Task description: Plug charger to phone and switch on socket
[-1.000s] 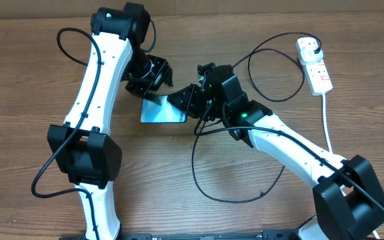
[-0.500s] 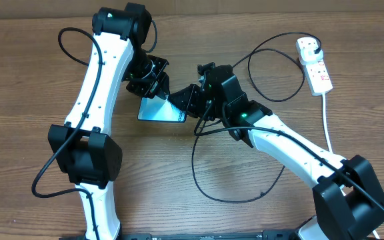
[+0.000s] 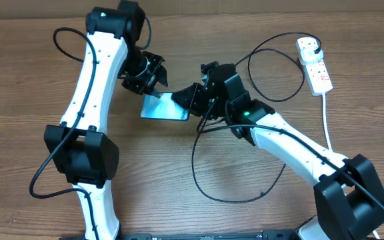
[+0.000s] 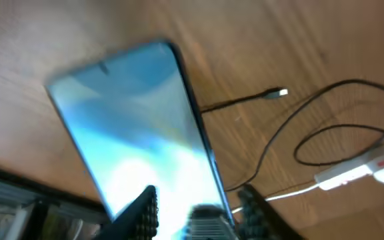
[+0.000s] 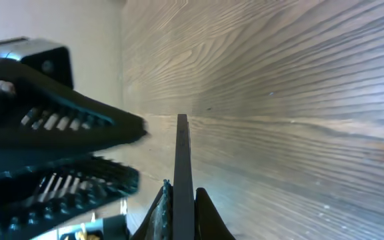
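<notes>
Wooden bench [image 3: 19, 100]: right fingers [image 5: 157, 213] clamp the phone [image 4: 132, 127] edge-on. Left fingers [image 4: 144, 207] stand parted and empty beside it. Charger tip [image 4: 280, 93] lies loose off the phone's long side.

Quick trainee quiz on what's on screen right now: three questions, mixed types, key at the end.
1. True or false: the charger's connector tip is plugged into the phone.
2. In the overhead view, the socket lies: A) top right, B) bottom left, C) under the phone.
3. In the right wrist view, what stands edge-on between the fingers of the right gripper?
Key: 1 false, the tip lies loose on the table; 2 A; 3 the phone.
</notes>
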`<state>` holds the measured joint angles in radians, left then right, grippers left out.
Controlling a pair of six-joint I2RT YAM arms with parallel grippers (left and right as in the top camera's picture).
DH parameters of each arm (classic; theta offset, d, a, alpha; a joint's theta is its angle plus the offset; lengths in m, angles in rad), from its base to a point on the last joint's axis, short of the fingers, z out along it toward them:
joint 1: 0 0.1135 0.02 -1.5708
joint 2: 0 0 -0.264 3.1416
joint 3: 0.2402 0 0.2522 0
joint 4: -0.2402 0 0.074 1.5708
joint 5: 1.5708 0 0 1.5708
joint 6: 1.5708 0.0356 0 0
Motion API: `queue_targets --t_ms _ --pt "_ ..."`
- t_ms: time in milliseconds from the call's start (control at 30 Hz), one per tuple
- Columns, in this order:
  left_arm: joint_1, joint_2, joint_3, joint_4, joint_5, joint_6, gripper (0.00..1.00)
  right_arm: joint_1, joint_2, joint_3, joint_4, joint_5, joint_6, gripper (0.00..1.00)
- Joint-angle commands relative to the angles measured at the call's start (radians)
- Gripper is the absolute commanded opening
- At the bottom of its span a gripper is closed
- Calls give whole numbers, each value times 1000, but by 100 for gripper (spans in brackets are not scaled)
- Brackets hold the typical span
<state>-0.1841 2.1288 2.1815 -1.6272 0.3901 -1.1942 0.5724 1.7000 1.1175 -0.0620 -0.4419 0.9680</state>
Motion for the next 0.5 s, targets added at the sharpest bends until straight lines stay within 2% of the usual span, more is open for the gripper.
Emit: queue_targets --t_ms 0,33,100,233,300,333,467 --pt "33 -6 19 68 55 341 36 -72 -3 21 5 -37 3 4" --pt "35 -6 19 93 89 419 36 -91 -4 21 5 -45 9 4" --pt "41 -6 19 137 166 557 42 -121 -6 21 6 -56 35 4" --pt "42 -6 19 174 261 690 61 -181 -5 23 34 -89 107 4" --pt "42 -6 19 198 336 773 64 -206 -6 23 51 -96 165 4" --pt "42 -6 19 228 430 830 67 -227 -6 23 81 -102 213 4" --pt "40 -6 19 278 545 839 79 -264 -8 23 171 -102 330 4"
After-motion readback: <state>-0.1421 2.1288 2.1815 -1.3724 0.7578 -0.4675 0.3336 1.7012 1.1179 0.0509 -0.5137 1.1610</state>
